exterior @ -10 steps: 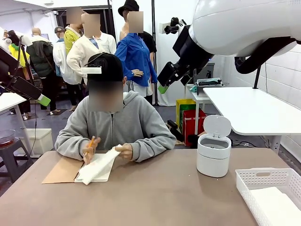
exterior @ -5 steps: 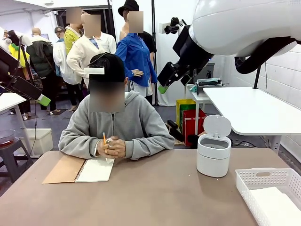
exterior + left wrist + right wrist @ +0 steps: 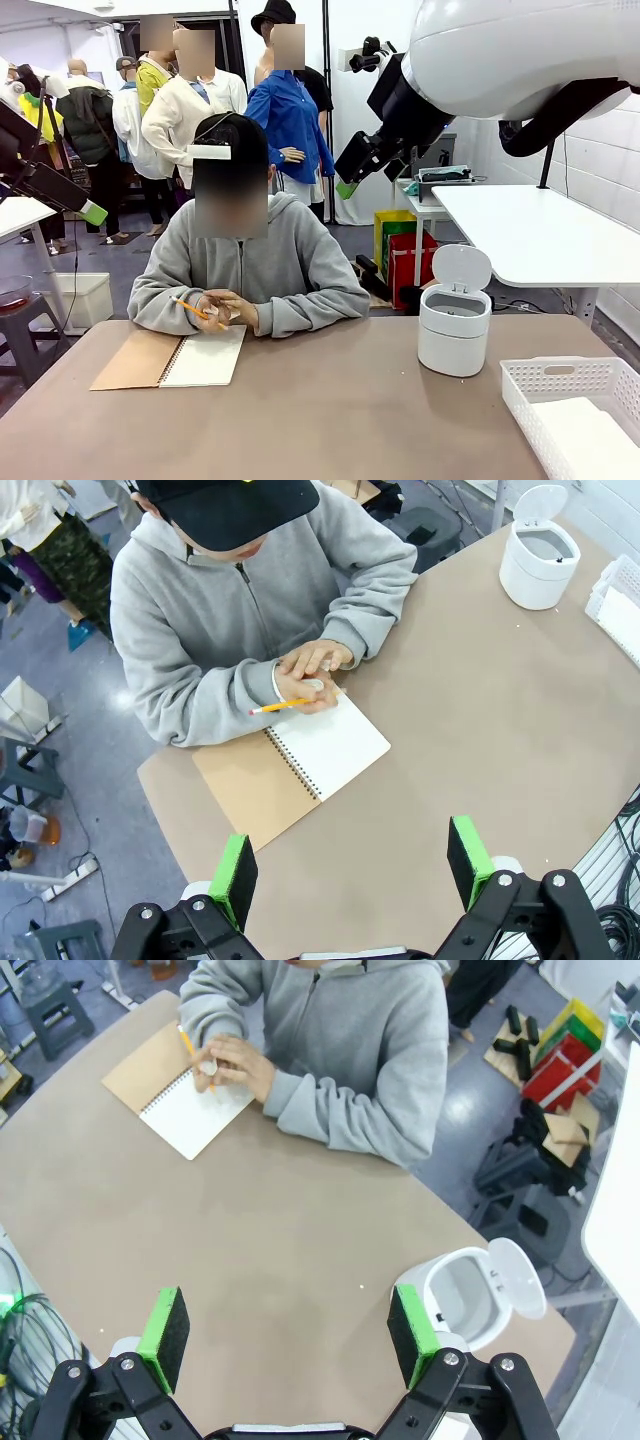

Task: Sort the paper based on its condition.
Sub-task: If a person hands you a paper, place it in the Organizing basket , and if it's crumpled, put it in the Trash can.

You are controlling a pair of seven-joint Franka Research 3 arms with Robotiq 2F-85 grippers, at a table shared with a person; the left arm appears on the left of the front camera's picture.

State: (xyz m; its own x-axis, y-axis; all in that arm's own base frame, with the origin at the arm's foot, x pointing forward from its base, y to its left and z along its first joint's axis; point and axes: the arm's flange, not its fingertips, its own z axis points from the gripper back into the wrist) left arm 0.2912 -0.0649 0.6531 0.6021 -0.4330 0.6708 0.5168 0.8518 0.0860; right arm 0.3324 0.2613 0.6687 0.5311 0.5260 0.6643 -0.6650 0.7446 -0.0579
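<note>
Green-padded left hand [image 3: 353, 860] and right hand [image 3: 288, 1323] both gape wide above the table [image 3: 480, 710].

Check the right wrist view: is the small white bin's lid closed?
No: the white bin has its lid flipped up, with the hollow inside exposed.

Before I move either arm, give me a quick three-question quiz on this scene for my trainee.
1. True or false: the bin has its lid shut.
2. The loose flat sheet lies: A in the basket, B in the bin, C on the notebook.
3. Fill in: the left end effector and the right end effector are both ___.
Key: 1 false; 2 A; 3 open.
</note>
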